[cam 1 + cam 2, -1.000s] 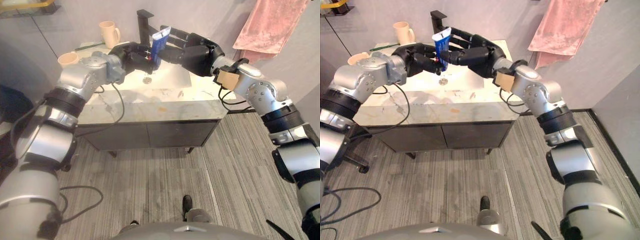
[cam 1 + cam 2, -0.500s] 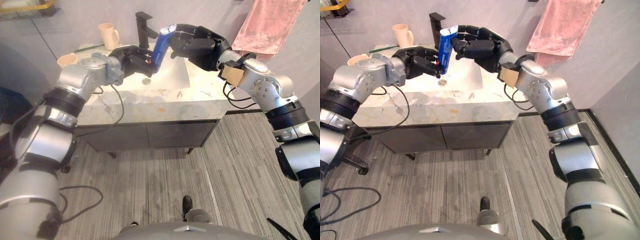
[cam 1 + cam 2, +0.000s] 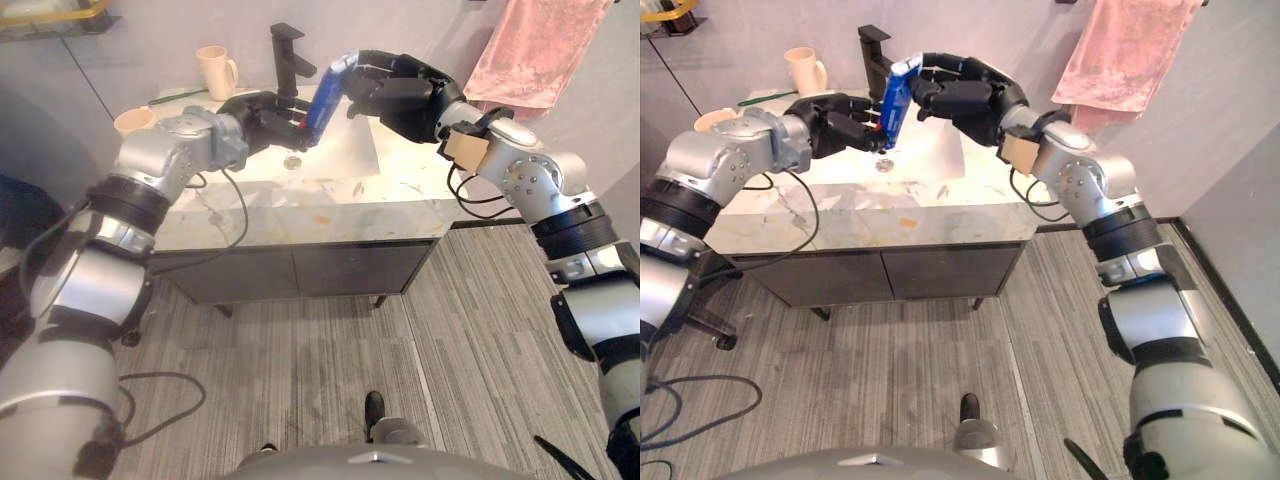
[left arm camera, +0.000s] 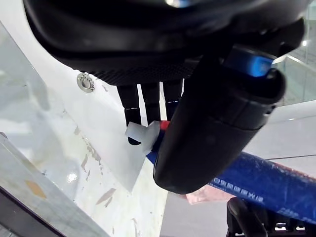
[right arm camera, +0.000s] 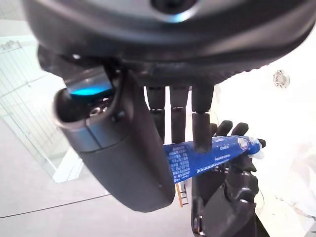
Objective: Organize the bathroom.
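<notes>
It was a bathroom, or a room fitted out as one. A pale marble-patterned surface (image 3: 300, 205) topped a dark vanity cabinet (image 3: 300, 268) against the wall, with a white sink (image 3: 930, 150) sunk into it, a metal drain (image 3: 292, 160) at its bottom and a black faucet (image 3: 288, 52) standing behind. A cream mug (image 3: 217, 70) stood at the back by the wall, with another cup (image 3: 134, 120) nearer the surface's left edge. A pink towel (image 3: 535, 50) hung on the grey wall to the right. The floor (image 3: 330, 380) was striped grey, like carpet or planking.

Bright glare floods the sink (image 3: 345, 150) (edges bowed)
</notes>
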You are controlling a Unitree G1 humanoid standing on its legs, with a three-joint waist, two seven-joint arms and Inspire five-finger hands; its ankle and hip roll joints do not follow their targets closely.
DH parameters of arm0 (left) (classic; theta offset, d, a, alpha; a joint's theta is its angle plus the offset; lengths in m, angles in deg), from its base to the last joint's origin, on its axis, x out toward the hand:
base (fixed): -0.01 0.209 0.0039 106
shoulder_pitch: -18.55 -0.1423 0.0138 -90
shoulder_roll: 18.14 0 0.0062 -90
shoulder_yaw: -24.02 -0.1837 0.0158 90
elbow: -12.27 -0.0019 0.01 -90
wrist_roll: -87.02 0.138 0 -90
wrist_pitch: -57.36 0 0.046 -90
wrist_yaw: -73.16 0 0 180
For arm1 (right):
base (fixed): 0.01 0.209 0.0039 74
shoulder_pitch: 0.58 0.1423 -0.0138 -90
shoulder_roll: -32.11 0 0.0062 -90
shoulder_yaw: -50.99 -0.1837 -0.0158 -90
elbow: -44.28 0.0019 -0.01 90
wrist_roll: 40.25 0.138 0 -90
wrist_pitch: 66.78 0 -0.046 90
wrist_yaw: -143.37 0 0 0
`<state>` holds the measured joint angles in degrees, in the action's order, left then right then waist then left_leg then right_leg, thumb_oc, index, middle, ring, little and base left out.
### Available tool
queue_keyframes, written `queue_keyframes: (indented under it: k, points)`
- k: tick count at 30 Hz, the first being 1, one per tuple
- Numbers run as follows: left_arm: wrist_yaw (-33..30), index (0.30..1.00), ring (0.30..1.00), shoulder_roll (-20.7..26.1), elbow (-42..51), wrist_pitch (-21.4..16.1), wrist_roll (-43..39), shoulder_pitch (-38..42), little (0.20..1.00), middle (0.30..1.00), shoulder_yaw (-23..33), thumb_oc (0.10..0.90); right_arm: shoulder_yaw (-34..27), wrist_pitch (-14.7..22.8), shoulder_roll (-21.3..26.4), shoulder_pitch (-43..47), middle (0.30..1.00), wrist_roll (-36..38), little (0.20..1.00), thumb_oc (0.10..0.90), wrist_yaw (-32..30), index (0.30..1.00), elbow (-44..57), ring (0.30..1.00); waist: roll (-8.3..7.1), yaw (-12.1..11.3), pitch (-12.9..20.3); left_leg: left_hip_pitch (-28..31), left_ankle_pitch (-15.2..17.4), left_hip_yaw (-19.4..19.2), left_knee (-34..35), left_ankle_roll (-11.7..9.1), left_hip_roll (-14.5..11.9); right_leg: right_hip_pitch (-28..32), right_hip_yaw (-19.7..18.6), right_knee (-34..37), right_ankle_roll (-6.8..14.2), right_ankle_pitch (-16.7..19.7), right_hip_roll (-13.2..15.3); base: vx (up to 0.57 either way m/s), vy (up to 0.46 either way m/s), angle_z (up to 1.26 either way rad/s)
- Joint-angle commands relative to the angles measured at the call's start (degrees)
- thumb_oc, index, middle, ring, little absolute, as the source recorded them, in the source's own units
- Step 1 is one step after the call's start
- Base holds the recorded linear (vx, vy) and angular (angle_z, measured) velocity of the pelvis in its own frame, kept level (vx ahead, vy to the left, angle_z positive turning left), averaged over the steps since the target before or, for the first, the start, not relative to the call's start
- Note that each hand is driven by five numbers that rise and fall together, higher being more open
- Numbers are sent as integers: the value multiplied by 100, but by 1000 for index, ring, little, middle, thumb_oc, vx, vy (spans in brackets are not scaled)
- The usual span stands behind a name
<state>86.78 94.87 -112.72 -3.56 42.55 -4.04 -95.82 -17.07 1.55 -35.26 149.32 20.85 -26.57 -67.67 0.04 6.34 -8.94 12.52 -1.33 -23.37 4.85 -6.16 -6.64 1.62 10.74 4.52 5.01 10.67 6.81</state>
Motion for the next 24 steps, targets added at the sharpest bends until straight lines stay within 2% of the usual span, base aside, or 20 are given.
queue_keyframes:
  k: [1, 9, 13, 19, 22, 23, 24]
  points:
    - [-78, 900, 900, 450, 13, -491, -26, 386, 900, 900, 360, 800, -394, 740, 70, 923, 300, 393, 300, 400, 133, 300, -223, 300, -49, -100, 730, -224, 345, 485, -399, 295, 258, 328, -264, 48, 217, -796, -360, 0, 0, 0]
    - [7, 900, 900, 731, -22, -425, -130, 334, 900, 900, 462, 800, -501, 762, 272, 930, 300, 496, 300, 400, 51, 300, -406, 300, -26, -139, 752, -218, 344, 461, -408, 274, 224, 341, -184, 48, 217, -792, -315, 0, 0, 0]
    - [-81, 900, 900, 827, -80, -553, -246, 326, 900, 900, 480, 800, -488, 791, 374, 960, 300, 533, 300, 400, 78, 300, -512, 300, -25, -136, 771, -202, 349, 451, -402, 273, 217, 346, -174, 48, 217, -798, -306, 10, 3, 3]
    - [-468, 900, 900, 1036, -92, -1122, -529, 496, 900, 900, 510, 800, -477, 764, 580, 1007, 300, 592, 300, 400, 150, 300, -638, 300, -35, -154, 796, -198, 360, 469, -418, 266, 218, 370, -166, 48, 211, -810, -292, 6, -1, 0]
    - [-1030, 900, 900, 1284, 105, -1855, -575, 661, 900, 900, 592, 800, -453, 780, 691, 1005, 300, 623, 300, 400, 141, 300, -668, 300, -35, -213, 817, -193, 356, 484, -401, 255, 221, 381, -107, 48, 200, -824, -277, 23, -2, 0]
    - [-1240, 900, 900, 1359, 183, -2018, -574, 723, 900, 900, 616, 800, -463, 776, 710, 992, 300, 613, 300, 400, 123, 300, -651, 300, -33, -228, 821, -193, 358, 487, -400, 253, 219, 385, -92, 48, 197, -831, -269, 0, 0, 0]
    - [-1240, 900, 900, 1359, 183, -2018, -574, 723, 900, 900, 616, 800, -463, 776, 710, 992, 300, 613, 300, 400, 123, 300, -651, 300, -33, -228, 821, -193, 358, 487, -400, 253, 219, 385, -92, 48, 197, -831, -269, 54, 8, 0]
